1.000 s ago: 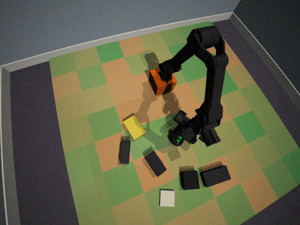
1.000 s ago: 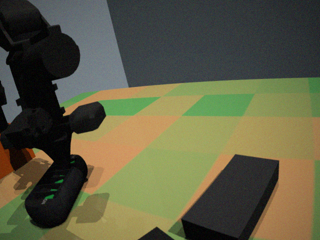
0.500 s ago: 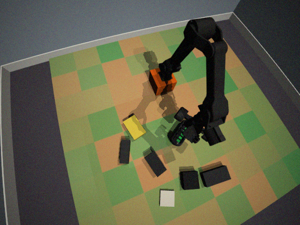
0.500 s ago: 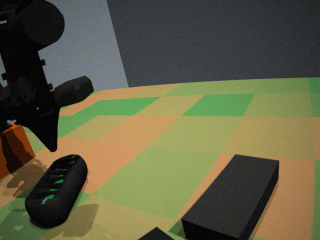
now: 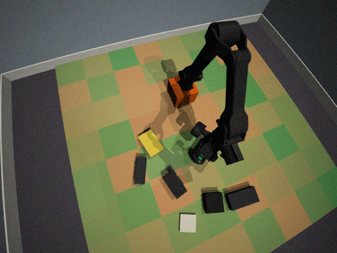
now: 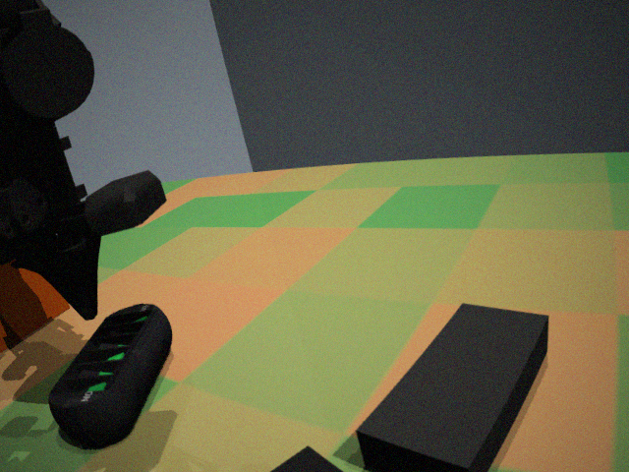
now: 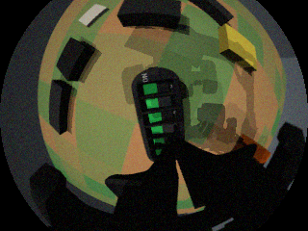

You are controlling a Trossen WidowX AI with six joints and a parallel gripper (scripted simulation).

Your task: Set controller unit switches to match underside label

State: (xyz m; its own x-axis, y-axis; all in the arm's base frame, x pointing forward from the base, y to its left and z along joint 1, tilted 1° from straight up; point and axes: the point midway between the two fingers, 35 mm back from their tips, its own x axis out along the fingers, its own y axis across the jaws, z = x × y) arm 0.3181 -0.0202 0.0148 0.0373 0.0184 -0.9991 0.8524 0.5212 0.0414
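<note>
The dark grey controller unit (image 5: pixel 194 155) (image 6: pixel 137 385) (image 7: pixel 166 73) sits upright on its base, with its label hidden underneath. Its top shows the rocker switches with green ends on the side of the ON mark in the wrist view; the last ones are partly covered by the fingers. The tilt of each switch is not clear. My gripper (image 6: pixel 90 317) (image 7: pixel 171 139) is shut and empty, its tips pointing down at the end of the unit away from the ON mark. Whether they touch it cannot be told. In the top view the hand hides much of the unit.
A yellow block (image 5: pixel 150 143) (image 7: pixel 236 45) and dark blocks (image 5: pixel 140 169) (image 5: pixel 174 183) (image 6: pixel 457 381) (image 5: pixel 213 202) (image 5: pixel 242 197) lie around the unit. A white block (image 5: pixel 187 223) (image 7: pixel 93 14) lies farther off. An orange block (image 5: pixel 175 92) is at the arm's base.
</note>
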